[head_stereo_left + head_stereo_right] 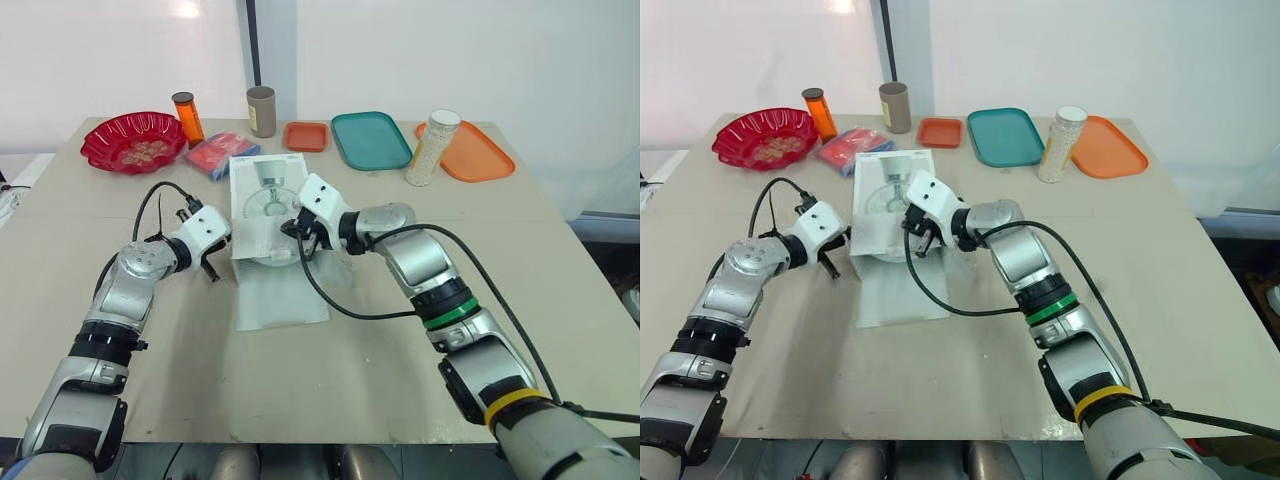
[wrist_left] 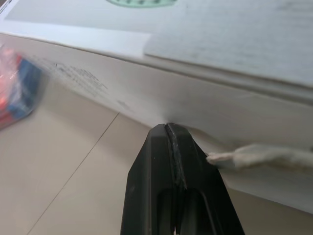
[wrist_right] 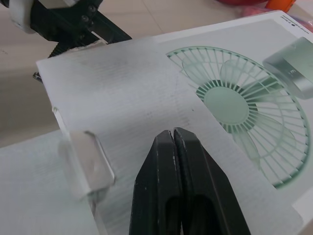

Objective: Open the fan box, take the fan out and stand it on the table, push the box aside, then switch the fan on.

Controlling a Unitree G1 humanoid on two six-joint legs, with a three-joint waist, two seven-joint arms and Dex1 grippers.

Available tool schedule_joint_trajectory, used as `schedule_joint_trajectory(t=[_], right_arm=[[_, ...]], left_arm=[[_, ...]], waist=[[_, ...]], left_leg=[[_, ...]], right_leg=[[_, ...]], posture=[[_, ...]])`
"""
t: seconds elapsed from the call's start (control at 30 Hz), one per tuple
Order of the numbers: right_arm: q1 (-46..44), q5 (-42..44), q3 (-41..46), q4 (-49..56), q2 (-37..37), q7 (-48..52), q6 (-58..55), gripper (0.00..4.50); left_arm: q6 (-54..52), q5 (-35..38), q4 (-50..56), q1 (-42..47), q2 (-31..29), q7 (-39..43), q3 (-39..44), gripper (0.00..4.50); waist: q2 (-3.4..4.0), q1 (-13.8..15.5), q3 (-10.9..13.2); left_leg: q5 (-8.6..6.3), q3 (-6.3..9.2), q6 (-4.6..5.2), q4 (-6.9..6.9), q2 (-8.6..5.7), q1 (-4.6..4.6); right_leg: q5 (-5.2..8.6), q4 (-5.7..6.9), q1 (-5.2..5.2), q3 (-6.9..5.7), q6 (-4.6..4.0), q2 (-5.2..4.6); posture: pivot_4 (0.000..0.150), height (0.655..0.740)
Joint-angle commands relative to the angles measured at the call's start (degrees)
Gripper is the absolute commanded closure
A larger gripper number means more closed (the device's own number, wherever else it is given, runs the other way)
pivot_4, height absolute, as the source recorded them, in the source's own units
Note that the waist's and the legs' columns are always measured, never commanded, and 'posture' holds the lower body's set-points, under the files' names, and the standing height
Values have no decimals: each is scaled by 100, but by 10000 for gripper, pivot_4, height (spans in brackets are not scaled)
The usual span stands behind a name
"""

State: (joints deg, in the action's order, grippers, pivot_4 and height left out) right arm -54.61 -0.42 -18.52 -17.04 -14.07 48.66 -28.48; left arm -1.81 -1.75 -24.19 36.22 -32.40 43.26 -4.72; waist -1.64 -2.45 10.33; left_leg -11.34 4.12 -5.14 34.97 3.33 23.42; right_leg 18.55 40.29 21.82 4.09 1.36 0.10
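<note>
A white wall [image 1: 450, 50] backs the beige table [image 1: 560, 300], where the fan box [image 1: 262, 185] lies flat mid-table with its near flap [image 1: 280, 295] folded out onto the surface. The left end effector [image 2: 167, 128], fingers together, sits at the box's left side. The right end effector [image 3: 172, 132], fingers also closed on nothing, reaches over the box top.

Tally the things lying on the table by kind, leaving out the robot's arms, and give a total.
Trays: 3 (small orange tray, teal tray, large orange tray)
Upright containers: 3 (orange bottle, brown cup, white jar)
Bowls: 1 (red bowl)
Packets: 1 (red and blue packet)
Boxes: 1 (fan box)
Total: 9
</note>
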Motion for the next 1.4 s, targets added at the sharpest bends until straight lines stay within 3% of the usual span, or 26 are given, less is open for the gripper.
schedule_joint_trajectory(t=[0.03, 0.3, 0.63, 0.83, 0.9, 1.1, 1.23, 1.37, 1.4], right_arm=[[62, -20, -69, 160, 18, 17, -56, 44616], [86, -51, -128, 192, -5, 16, -17, 44616], [-85, -8, 63, -83, -44, -172, 18, 44616], [-193, -22, 63, -305, 5, -188, 185, 44616], [-226, -9, 74, -342, 39, -187, 207, 44616], [-301, 5, 103, -425, 69, -161, 245, 44616], [-318, -23, 81, -532, 75, -145, 304, 44616], [-345, -30, 39, -600, 105, -80, 371, 44616], [-357, -38, 35, -633, 112, -78, 393, 44935]], left_arm=[[448, 42, -178, 406, 26, -27, 83, 45000], [583, -283, -341, 436, -203, -442, 121, 45000], [-368, 71, 2170, -1218, -586, -502, 689, 45000], [-982, 242, 3204, -1648, -645, -665, 1106, 45000], [-1311, 546, 3692, -1781, -595, -637, 1336, 45000], [-3175, 2899, 6044, -2350, -560, -337, 2198, 45000], [-4065, 4306, 6861, -2728, -518, -531, 2440, 45000], [-4281, 4510, 6844, -3733, 61, -1054, 2283, 45000], [-4240, 4528, 6719, -3885, 229, -1166, 2294, 42349]], waist=[[0, -1, 0], [0, -26, 0], [0, -36, 0], [0, -29, 0], [0, -29, 0], [-1, -38, 0], [-1, -38, 0], [1, -54, 1], [1, -51, 1]], left_leg=[[0, 0, 0, 1, 0, 0], [-1, 1, 3, 1, -1, 0], [1, 1, 1, 2, 2, -2], [0, 1, 1, 2, 2, -3], [0, 1, 1, 2, 2, -3], [-1, 0, 2, -3, 7, -2], [0, 1, 2, 0, 6, -11], [-3, -2, 5, -4, 7, -32], [-3, -2, 5, -5, 10, -34]], right_leg=[[0, 0, 0, 0, 0, 0], [0, 0, 0, 0, 1, 0], [0, 5, -1, 2, 1, -1], [0, 4, -2, 2, 1, 0], [0, 4, -2, 2, 1, 0], [0, -2, -2, 2, 1, 2], [1, -2, -16, 3, 2, 1], [2, -10, -34, 8, 4, 3], [2, -11, -34, 8, 3, 6]], posture=[[1500, 7400], [1500, 7400], [1500, 7400], [1500, 7400], [1500, 7400], [1500, 7400], [1500, 7400], [1500, 7400], [1500, 7400]])
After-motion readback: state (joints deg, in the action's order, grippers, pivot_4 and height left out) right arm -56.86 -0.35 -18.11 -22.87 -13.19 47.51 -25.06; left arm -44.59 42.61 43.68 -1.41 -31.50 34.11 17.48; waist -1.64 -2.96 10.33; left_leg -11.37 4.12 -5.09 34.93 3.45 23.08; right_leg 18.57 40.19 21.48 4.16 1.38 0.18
